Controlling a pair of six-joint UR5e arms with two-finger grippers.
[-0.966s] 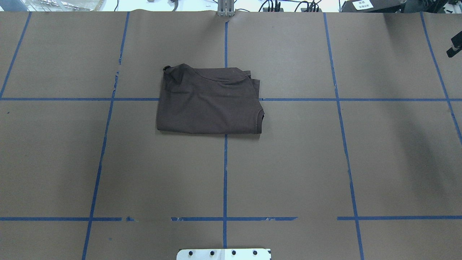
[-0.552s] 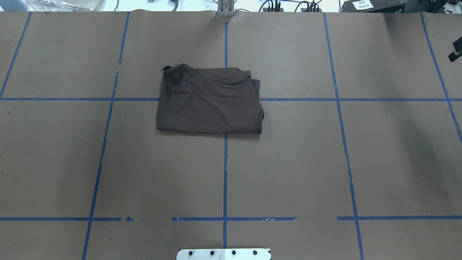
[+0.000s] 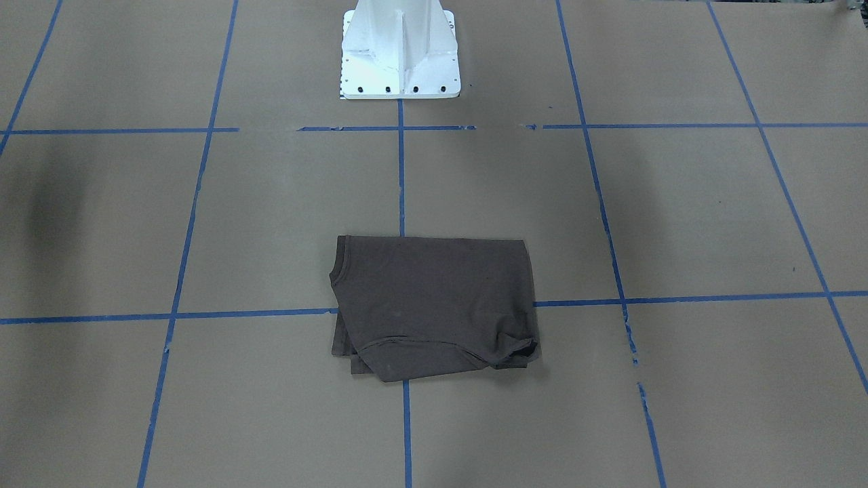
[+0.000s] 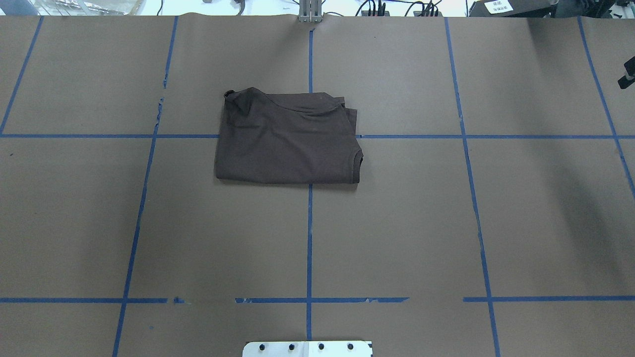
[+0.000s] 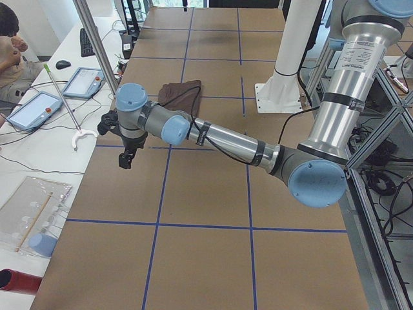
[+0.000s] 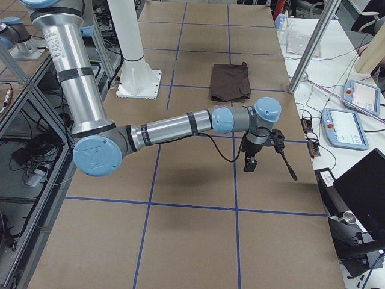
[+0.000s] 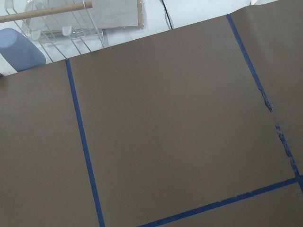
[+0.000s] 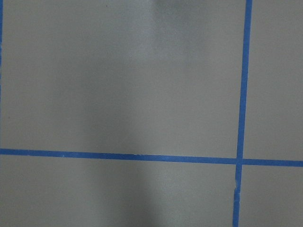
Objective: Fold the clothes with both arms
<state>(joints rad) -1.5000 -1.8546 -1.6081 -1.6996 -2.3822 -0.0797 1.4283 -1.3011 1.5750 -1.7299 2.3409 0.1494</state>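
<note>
The dark grey-brown T-shirt lies folded into a compact rectangle at the table's middle, with its collar edge on the far side; it also shows in the front view. No gripper touches it. My left gripper hangs above the table far out to my left, and I cannot tell if it is open or shut. My right gripper hangs far out to my right; only a black sliver of it shows in the overhead view, and I cannot tell its state. The right wrist view shows only bare paper.
Brown paper with a blue tape grid covers the table. The white pedestal base stands at my side. Tablets and an operator sit beyond the far edge. A clear rack and a blue cup lie past the far edge, toward the left.
The black sliver of my right gripper at the overhead view's right edge has slid slightly down and outward. The T-shirt has not moved.
</note>
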